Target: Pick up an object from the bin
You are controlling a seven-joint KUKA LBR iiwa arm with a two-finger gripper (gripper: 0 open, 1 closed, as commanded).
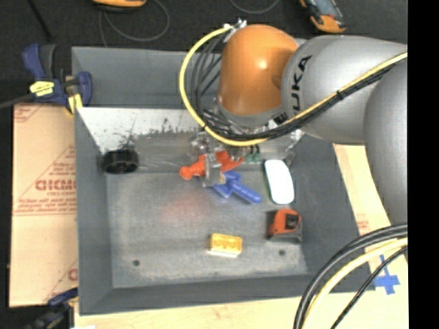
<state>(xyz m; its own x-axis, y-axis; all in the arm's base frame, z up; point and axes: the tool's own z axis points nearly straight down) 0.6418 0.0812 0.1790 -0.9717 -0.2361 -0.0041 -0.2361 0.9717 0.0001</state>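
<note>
My gripper (210, 172) hangs below the orange-covered wrist near the middle of the bin, its metal fingers reaching down onto an orange-red plastic piece (190, 171). A blue plastic piece (236, 189) lies just right of the fingertips, partly under them. The fingers stand at the point where the orange-red and blue pieces meet, and whether they grip either one is hidden. A white oval thing (279, 181) lies further right.
A small orange and black tape measure (284, 223) sits at the right front. A yellow block (226, 244) lies near the front middle. A black ring-shaped thing (119, 161) rests at the left by the back wall. The arm covers the bin's back right.
</note>
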